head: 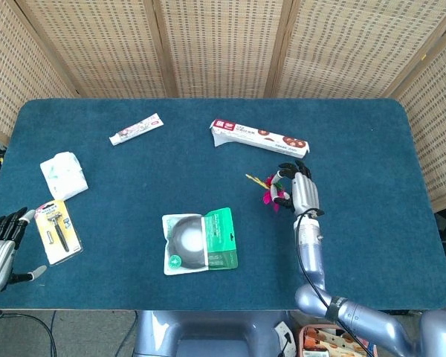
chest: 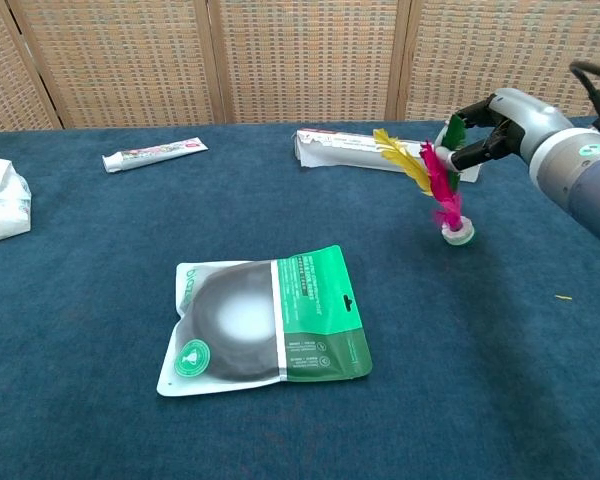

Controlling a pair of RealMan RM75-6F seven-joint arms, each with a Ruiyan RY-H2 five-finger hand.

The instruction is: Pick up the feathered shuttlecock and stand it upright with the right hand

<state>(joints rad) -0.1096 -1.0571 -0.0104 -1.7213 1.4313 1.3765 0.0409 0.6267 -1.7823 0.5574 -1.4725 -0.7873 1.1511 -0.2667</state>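
Note:
The feathered shuttlecock (chest: 442, 190), with yellow, pink and green feathers and a white-green base, hangs near upright just above the blue cloth, base down. My right hand (chest: 490, 130) pinches its feather tops from the right. From the head view the shuttlecock (head: 270, 190) shows as a small bright bunch to the left of the right hand (head: 302, 193), right of the table's middle. My left hand (head: 1, 249) hangs off the table's front left corner, fingers apart, holding nothing.
A long red-and-white box (head: 260, 137) lies behind the shuttlecock. A green-and-white packet (head: 199, 242) lies front centre. A toothpaste tube (head: 136, 129), a white wad (head: 63, 175) and a carded razor (head: 58, 230) lie to the left.

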